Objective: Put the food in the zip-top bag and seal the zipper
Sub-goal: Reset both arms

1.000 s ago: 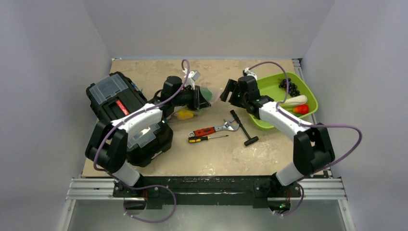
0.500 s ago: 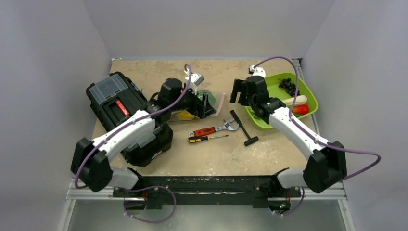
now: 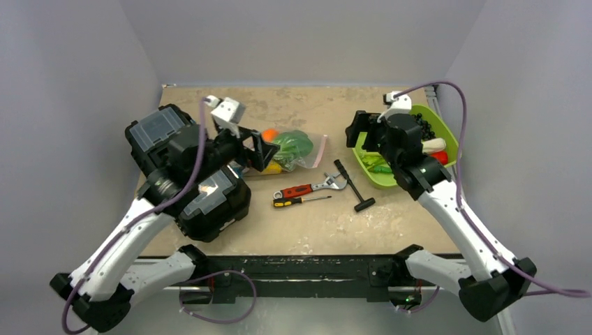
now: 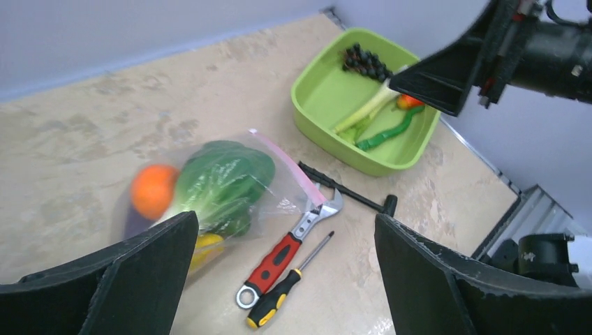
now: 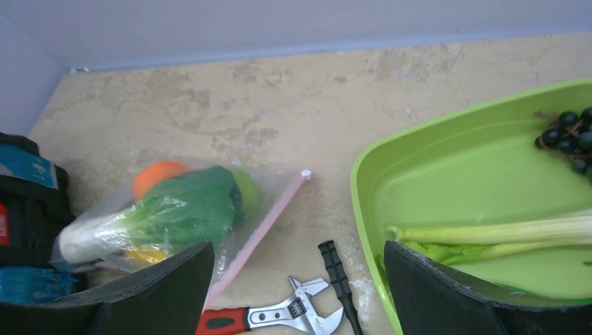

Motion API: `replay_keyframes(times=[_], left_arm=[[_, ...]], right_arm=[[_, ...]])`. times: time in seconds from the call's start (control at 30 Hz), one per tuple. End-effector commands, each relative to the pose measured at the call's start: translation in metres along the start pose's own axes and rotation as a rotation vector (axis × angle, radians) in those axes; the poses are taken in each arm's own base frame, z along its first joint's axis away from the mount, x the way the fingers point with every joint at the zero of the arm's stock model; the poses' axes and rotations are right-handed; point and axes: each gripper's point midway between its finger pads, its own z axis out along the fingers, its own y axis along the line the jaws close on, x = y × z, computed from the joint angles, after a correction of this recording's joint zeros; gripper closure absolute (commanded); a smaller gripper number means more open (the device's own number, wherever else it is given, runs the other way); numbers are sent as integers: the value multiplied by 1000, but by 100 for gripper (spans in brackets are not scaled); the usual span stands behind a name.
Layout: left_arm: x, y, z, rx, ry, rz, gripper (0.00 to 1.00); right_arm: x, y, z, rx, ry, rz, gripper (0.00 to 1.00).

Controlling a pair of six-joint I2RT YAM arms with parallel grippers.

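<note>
Along the near part of the counter point(image 3: 328, 227) lie a screwdriver point(image 3: 300, 201), a red-handled wrench point(image 3: 307, 188) and a black T-handled key point(image 3: 352, 184). All three sit just beside the mouth edge of the zip-top bag point(image 5: 174, 209). That crowding looks to me like the first hazard. A jaw coming down for the zipper point(image 5: 262, 230) could catch the wrench head and drag it into the plastic.

Both arms hang raised with nothing held. The left gripper point(image 3: 257, 150) has its jaws spread wide above the bag's closed end, and the right gripper point(image 3: 361, 134) has its jaws equally released over the tray point(image 5: 363, 209).

The bag lies flat and slack, just beside the black toolbox point(image 3: 164, 139). Inside it are the orange ball point(image 5: 157, 174), the bok choy point(image 5: 174, 213), the green apple point(image 5: 246, 192) and the yellow piece point(image 5: 143, 255). I cannot tell whether the pink strip is pressed shut. If it is open, lifting or tugging the floppy pouch could let the round pieces roll out. With no jaw pinning the bag, a sealing stroke along the strip might simply slide it across the counter.

Farther back, the grapes point(image 5: 569, 136), a pale stalk point(image 5: 502, 230) and a green pod point(image 4: 384, 132) lie in the tray. Sealing now would shut them out. The loose grape cluster also looks likely to slip from a narrow pinch.
</note>
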Motion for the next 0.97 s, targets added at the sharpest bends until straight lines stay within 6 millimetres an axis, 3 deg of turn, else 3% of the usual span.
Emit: replay_keyframes(times=[0.0,0.27,0.43,0.67,0.77,0.93], left_arm=[[-60,19,-74,-185,-187,29,2],[-96,46,-183,-410,-423,-5,0],[-99,52,-230,-465,-527,-51,0],[-96,56,-257,-498,-547,-63,0],[-94,56,-259,-501,-542,-71,0],[-91,55,-253,-489,-528,-99,0]], right_arm=[[-67,6,-60,-62,-213,4,4],[-118,-4,-145,-103,-455,50,1],[-125,-29,-167,-6,-512,97,1],[-123,-44,-174,67,-520,115,1],[-124,-53,-177,110,-534,146,1],[-116,-50,-174,82,-537,115,1]])
